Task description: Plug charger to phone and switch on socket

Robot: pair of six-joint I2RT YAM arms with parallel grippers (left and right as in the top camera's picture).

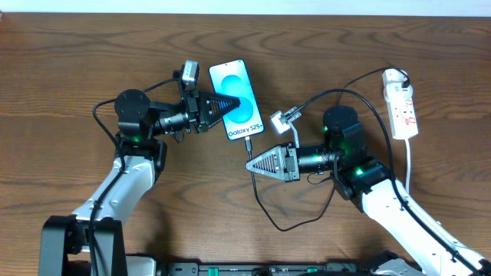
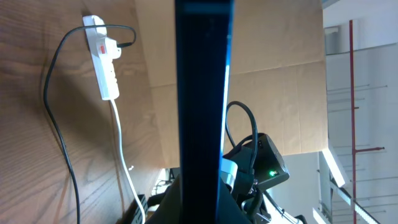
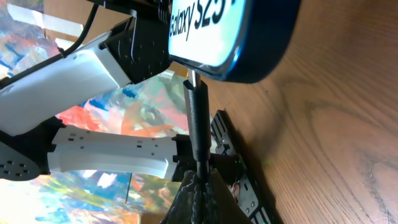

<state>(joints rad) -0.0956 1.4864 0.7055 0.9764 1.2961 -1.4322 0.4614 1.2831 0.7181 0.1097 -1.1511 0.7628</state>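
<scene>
The phone (image 1: 239,86) is held up above the wooden table, its light blue screen reading "Galaxy S25+". My left gripper (image 1: 232,103) is shut on the phone from the left; in the left wrist view the phone (image 2: 202,93) is a dark edge-on bar between the fingers (image 2: 202,202). My right gripper (image 1: 252,164) is shut on the charger's black cable just behind the plug tip (image 1: 248,142). In the right wrist view the plug (image 3: 198,118) points up from the fingers (image 3: 199,190) and its metal tip meets the phone's lower edge (image 3: 242,43). The socket (image 1: 401,103) lies at the far right with the charger's white plug head (image 1: 394,76) in it.
The black cable (image 1: 285,224) loops across the table below my right gripper and arcs up to the socket. The socket's white cord (image 1: 410,162) runs down past my right arm. The socket (image 2: 102,68) and its cord (image 2: 121,155) also show in the left wrist view.
</scene>
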